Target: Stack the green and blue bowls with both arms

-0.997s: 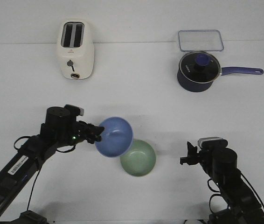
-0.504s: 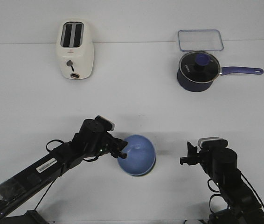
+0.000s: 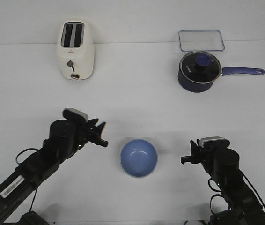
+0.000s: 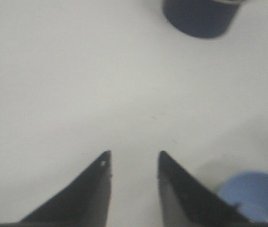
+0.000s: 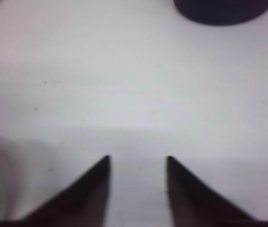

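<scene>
**A:** What was laid out, going left to right?

**B:** At the far left stood one cream toaster (image 3: 76,50). Nearer, the left gripper (image 3: 99,136) hovered with its fingers spread and nothing between them. Just right of it, near the middle of the white table (image 3: 137,98), sat the blue bowl (image 3: 138,157), upright and apart from both grippers. Only a thin pale edge showed under its near rim, so I judged the green bowl was nested beneath it, though I could not see it clearly. Further right, the right gripper (image 3: 187,157) hovered low, fingers also spread and empty. At the far right were one dark saucepan (image 3: 199,70) with a lid and, behind it, one clear shallow container (image 3: 201,40).

**A:** Which step was in hand?

**B:** The stacking looked done: the blue bowl rested level, released. The next move seemed to call only for drawing both arms clear without nudging the stack.

**A:** And the count?

**B:** One blue bowl plainly seen, one green presumed under it, two grippers, one toaster, one saucepan, one container.
</scene>
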